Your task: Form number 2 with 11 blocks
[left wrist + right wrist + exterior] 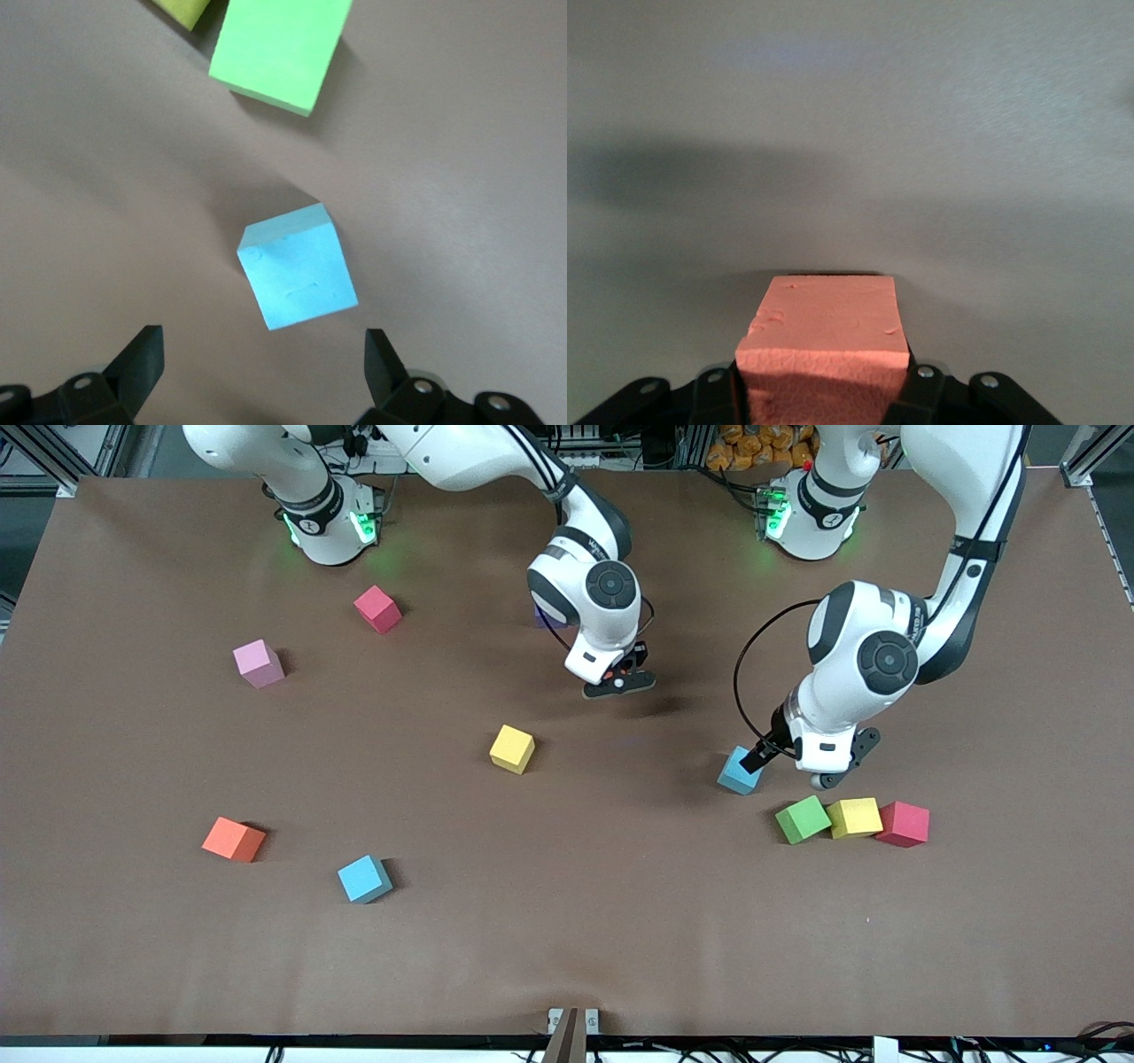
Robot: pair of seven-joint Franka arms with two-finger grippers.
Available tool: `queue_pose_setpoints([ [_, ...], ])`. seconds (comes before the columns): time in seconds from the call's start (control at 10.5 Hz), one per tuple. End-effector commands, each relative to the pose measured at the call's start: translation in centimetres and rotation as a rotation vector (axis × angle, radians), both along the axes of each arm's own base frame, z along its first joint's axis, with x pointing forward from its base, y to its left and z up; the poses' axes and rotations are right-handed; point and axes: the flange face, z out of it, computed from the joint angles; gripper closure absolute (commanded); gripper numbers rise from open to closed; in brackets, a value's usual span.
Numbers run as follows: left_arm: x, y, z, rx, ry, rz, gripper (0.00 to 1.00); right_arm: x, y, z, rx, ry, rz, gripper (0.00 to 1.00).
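Front view, early in the build as I read it: only three cubes sit in a row at the left arm's end of the table, a green cube [803,818], a yellow cube [855,817] touching it, and a red cube [904,823] at the row's end. No figure 2 to speak of yet.

I've got the left gripper [788,766] well above a blue cube [739,771], which lies just beside the green cube and a bit farther from the front camera. Left wrist view shows the fingers [142,359] spread wide, nothing held, blue cube [299,276] sitting skewed ahead of the gap, green cube [282,49] near it.

Right gripper [618,682] hangs over bare table [567,921], toward the middle from the green cube. Its wrist view shows it clamped on an orange cube [826,341].

Step in hand, my call: left arm fetching blue for the row, right arm bringing orange in.

Next: I'd centre on blue, match wrist to its skew, drop, close. Tight spot: green is close, so a finger could nudge the row.

Loose, well apart from green toward the right arm's end: second yellow cube [512,748], second blue cube [364,879], second orange cube [234,839], pink cube [259,663], second red cube [377,608]. Nothing blocks the right arm's path, far as I can see.
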Motion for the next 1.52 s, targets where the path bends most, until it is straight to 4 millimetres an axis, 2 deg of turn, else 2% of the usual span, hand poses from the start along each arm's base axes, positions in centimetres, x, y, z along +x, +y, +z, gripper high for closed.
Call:
queue_pose_setpoints([
  [0.0, 0.6, 0.3, -0.3, -0.011, 0.022, 0.06, 0.0, -0.1, 1.0, 0.2, 0.015, 0.003, -0.021, 1.0],
  [0.48, 1.4, -0.2, 0.7, -0.071, 0.008, 0.126, 0.0, -1.0, 1.5, 0.2, 0.01, 0.011, -0.041, 1.0],
  [0.57, 1.8, -0.5, -0.4, -0.073, 0.021, 0.125, 0.0, -1.5, 1.8, 0.3, 0.007, 0.012, -0.032, 1.0],
  [1.14, 2.5, -0.1, -4.0, -0.08, 0.013, 0.171, 0.0, -1.2, 1.3, -0.1, -0.006, 0.008, -0.019, 1.0],
  [1.43, 2.2, -0.7, -5.3, -0.079, 0.032, 0.177, 0.0, -1.4, 1.3, -0.3, -0.01, 0.011, -0.018, 1.0],
])
